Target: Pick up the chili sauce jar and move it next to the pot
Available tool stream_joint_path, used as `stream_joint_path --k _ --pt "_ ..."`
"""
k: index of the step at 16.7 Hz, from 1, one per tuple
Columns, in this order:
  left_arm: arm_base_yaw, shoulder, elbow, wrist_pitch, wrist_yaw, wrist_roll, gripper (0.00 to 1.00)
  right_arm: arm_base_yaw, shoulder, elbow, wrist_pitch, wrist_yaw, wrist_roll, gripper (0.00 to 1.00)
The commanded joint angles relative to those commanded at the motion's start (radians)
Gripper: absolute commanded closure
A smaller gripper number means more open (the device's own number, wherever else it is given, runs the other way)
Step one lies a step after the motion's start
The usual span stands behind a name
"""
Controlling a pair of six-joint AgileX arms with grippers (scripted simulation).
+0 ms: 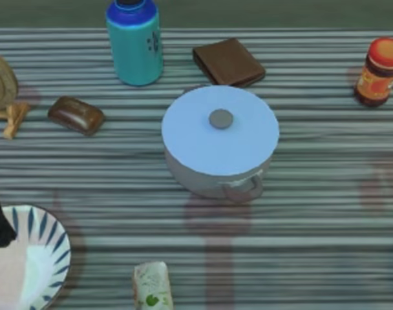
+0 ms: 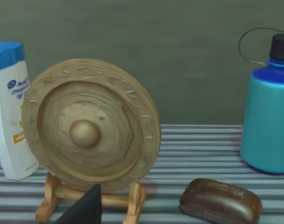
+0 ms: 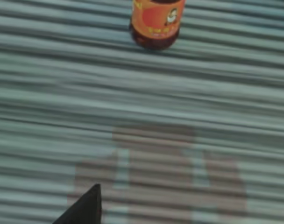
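right tool (image 3: 86,207) barely in view, spread or pressed together impossible to tell, aimed toward chili sauce jar (image 1: 379,71) standing untouched at counter's (image 1: 326,194) far right, well apart from central pot (image 1: 219,142). left arm parked near left.

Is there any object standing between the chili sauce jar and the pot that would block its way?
Nothing visible does. The chili sauce jar stands at the table's far right, and only bare striped table lies between it and the pot.
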Motion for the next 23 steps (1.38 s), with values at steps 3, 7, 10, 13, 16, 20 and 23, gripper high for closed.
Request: stream_joint_path --k 3,7,10,13,16,20,23 --pt "0.000 0.000 0.000 0.000 0.000 0.000 0.00 -0.009 0.312 0.287 -0.174 -0.014 -0.064 0.00" --pt "0.000 0.000 0.000 0.000 0.000 0.000 0.00 -0.016 0.735 0.706 -0.398 -0.039 -0.160 0.00" --pt "0.000 0.000 0.000 0.000 0.000 0.000 0.00 -0.017 1.035 1.025 -0.547 -0.061 -0.234 0.00" --pt "0.000 0.000 0.000 0.000 0.000 0.000 0.00 -0.015 1.306 1.328 -0.668 -0.085 -0.305 0.00" --pt "0.000 0.000 0.000 0.000 0.000 0.000 0.00 -0.012 1.531 1.593 -0.754 -0.107 -0.368 0.00" --pt "0.000 0.000 0.000 0.000 0.000 0.000 0.00 -0.009 1.732 1.852 -0.815 -0.128 -0.429 0.00" --pt "0.000 0.000 0.000 0.000 0.000 0.000 0.00 -0.007 1.799 1.944 -0.829 -0.135 -0.451 0.00"
